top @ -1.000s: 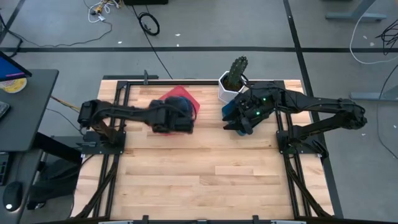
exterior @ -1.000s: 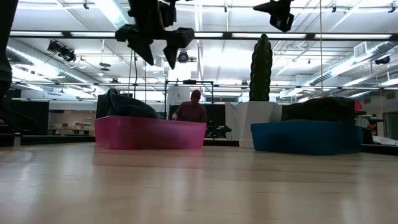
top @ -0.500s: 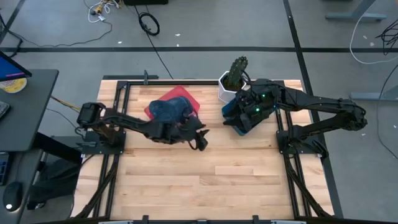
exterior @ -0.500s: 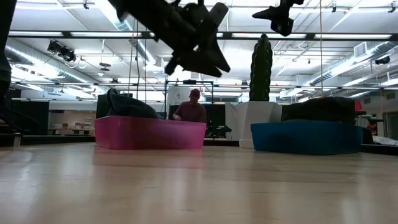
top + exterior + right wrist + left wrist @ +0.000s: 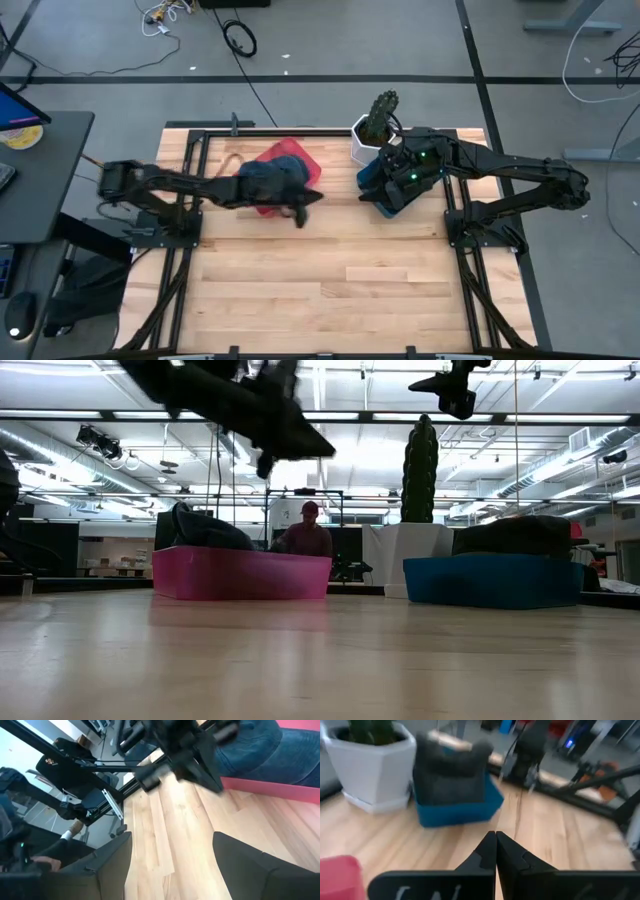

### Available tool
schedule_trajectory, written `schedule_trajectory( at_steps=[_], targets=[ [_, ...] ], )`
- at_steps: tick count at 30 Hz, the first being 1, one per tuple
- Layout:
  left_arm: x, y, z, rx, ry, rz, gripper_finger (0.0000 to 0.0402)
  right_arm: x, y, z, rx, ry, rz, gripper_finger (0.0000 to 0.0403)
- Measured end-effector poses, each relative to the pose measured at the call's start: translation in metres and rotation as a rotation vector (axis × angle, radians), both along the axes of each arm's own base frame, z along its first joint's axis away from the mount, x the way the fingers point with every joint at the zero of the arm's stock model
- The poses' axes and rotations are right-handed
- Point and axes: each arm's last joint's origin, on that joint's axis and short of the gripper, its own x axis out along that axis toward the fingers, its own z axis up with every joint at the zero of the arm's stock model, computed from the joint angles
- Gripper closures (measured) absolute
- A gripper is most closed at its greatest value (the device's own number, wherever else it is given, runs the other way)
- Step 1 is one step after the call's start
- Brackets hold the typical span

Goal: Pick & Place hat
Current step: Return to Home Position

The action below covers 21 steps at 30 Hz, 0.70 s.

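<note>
Beside red bin (image 5: 310, 168), left tool (image 5: 495, 837) hangs empty, pinched together. Blue cap (image 5: 270, 178) sits in that bin, just behind tool, toward left arm's base. Right tool (image 5: 172, 845), spread apart, hovers over blue bin (image 5: 460, 812). I judge blue cap still left to pick.

Toward the back of the counter (image 5: 330, 290) two bins sit well apart — the left bin (image 5: 240, 577) with a cap (image 5: 272, 178) heaped in it, the right bin (image 5: 490, 582) with a second cap (image 5: 512, 534) in it. A potted cactus (image 5: 374, 125) stands just behind the right bin's left end. The left gripper (image 5: 298, 213) hangs above the counter just before the left bin — the right gripper (image 5: 392, 196) hangs over the right bin.
</note>
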Motion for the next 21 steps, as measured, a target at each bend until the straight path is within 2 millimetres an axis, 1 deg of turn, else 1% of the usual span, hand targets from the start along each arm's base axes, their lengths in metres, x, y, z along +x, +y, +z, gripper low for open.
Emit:
schedule_trajectory(
  at_steps=[2,6,9,12,14,17,21],
  targets=[
    [-0.018,0.001,0.005,0.011,-0.107,0.005,0.0399,0.000,0.000,0.000,0.000,0.000,0.000,0.0124],
    [-0.064,0.002,0.002,-0.015,-0.342,0.051,0.0399,0.000,0.000,0.000,0.019,0.008,-0.009,0.0124],
    [-0.094,0.000,0.004,-0.002,-0.523,0.058,0.0400,0.000,0.000,-0.001,0.020,0.015,-0.019,0.0124],
    [-0.120,-0.002,0.002,0.003,-0.630,0.052,0.0400,0.000,-0.001,-0.001,0.010,0.017,-0.040,0.0124],
    [-0.135,-0.003,0.001,0.006,-0.675,0.053,0.0400,0.000,-0.001,-0.001,0.009,0.017,-0.041,0.0124],
    [-0.151,-0.004,0.005,0.013,-0.739,0.046,0.0400,0.000,-0.001,-0.001,0.009,0.017,-0.041,0.0124],
    [-0.163,-0.006,0.016,0.027,-0.810,-0.023,0.0400,0.000,-0.001,-0.001,0.014,0.017,-0.044,0.0124]
  ],
)
